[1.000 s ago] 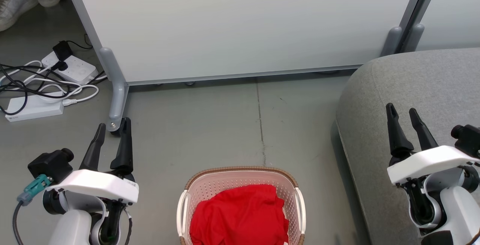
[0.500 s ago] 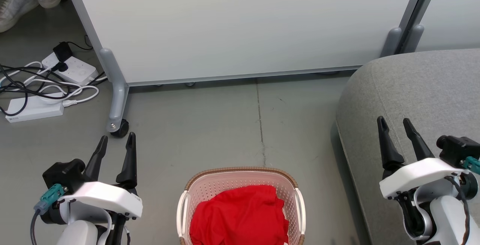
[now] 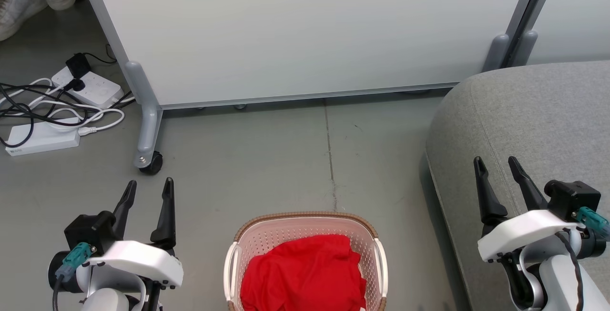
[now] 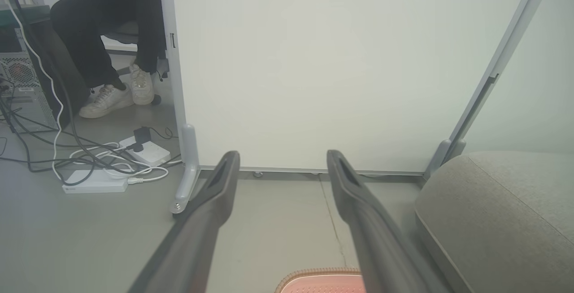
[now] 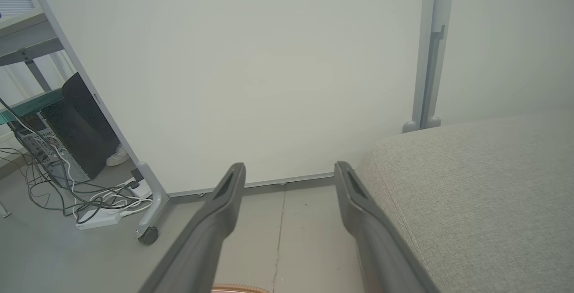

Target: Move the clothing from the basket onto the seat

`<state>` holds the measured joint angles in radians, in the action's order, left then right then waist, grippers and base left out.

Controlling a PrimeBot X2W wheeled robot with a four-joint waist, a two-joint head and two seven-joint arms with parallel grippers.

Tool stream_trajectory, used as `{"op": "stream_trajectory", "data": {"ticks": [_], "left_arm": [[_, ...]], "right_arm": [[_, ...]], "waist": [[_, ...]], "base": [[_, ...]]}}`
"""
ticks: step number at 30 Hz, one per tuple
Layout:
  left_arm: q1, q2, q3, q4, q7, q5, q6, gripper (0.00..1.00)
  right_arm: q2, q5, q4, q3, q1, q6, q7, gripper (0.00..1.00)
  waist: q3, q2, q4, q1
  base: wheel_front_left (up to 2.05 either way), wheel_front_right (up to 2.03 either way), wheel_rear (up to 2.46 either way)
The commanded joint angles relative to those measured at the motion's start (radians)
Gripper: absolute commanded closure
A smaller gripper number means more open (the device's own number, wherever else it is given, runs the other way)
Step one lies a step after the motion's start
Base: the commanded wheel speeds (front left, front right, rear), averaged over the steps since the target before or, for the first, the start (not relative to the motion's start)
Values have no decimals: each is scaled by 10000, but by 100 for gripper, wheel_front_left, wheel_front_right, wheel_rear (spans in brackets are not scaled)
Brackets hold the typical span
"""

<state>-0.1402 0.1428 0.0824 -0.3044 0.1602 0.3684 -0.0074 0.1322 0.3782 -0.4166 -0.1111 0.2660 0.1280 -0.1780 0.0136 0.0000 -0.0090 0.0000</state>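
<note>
Head view: left gripper [image 3: 149,182] and right gripper [image 3: 494,159] flank the basket [image 3: 305,215], jaws parted, empty; next likely a reach down for the clothing [image 3: 305,277].

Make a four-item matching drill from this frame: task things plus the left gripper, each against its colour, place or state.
Column A
1. clothing
2. basket
3. seat
4. left gripper

Column B
a. open and empty, lower left of the head view
b. grey upholstery, right side of the head view
c. red, bunched up inside the basket
d. pink with a brown woven rim, bottom centre of the head view

Pairs: 1-c, 2-d, 3-b, 4-a
</note>
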Motion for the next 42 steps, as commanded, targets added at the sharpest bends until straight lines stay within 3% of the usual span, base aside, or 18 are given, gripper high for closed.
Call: {"op": "stream_trajectory", "data": {"ticks": [1, 42], "left_arm": [[24, 93, 15, 95, 75, -176, 57, 0], [871, 110, 103, 701, 158, -1503, 662, 0]], "right_arm": [[86, -172, 57, -29, 1, 38, -120, 0], [111, -941, 398, -12, -708, 36, -900, 0]], "waist": [[0, 0, -1, 0], [-43, 0, -36, 0]], "base": [[0, 0, 0], [0, 0, 0]]}}
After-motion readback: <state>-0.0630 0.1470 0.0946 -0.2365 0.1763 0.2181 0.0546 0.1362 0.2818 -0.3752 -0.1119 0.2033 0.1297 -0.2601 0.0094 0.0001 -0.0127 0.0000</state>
